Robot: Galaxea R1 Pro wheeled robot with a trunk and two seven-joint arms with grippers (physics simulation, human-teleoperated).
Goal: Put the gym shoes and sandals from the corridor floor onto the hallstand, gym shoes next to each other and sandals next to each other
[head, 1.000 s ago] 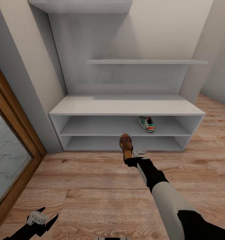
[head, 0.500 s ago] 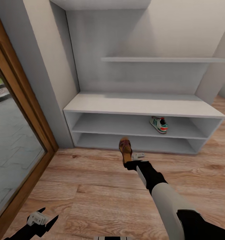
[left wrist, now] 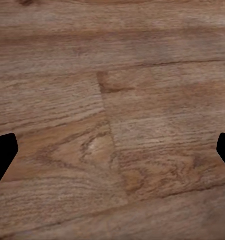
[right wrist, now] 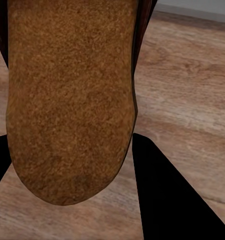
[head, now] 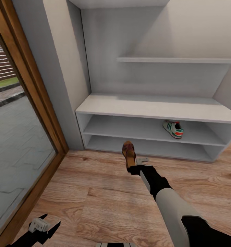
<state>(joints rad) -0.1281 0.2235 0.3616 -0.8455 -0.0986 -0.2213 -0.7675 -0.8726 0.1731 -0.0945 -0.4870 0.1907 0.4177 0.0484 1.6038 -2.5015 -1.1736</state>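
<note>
**Sandal held out before the rack, one sneaker shelved**

The right gripper (head: 132, 168) reaches forward over the corridor floor (head: 105, 202) with its jaws pinching a sandal (head: 129, 152) by the heel end; the sandal points toward the hallstand (head: 156, 107) and hangs in front of the lower shelf opening, clear of the planks. In the right wrist view the tan sole of the sandal (right wrist: 70, 95) lies between the two black fingers (right wrist: 172, 200), with wood flooring below it.

One gym shoe (head: 173, 128) sits on the upper open shelf of the hallstand, toward its right half, well apart from the held sandal.

The left gripper (head: 43, 227) hangs low at the near left, jaws spread wide and holding nothing; its wrist view looks down on bare planks (left wrist: 112, 120) between the finger tips.

A wood-framed glass door (head: 19, 137) stands on the left
</note>
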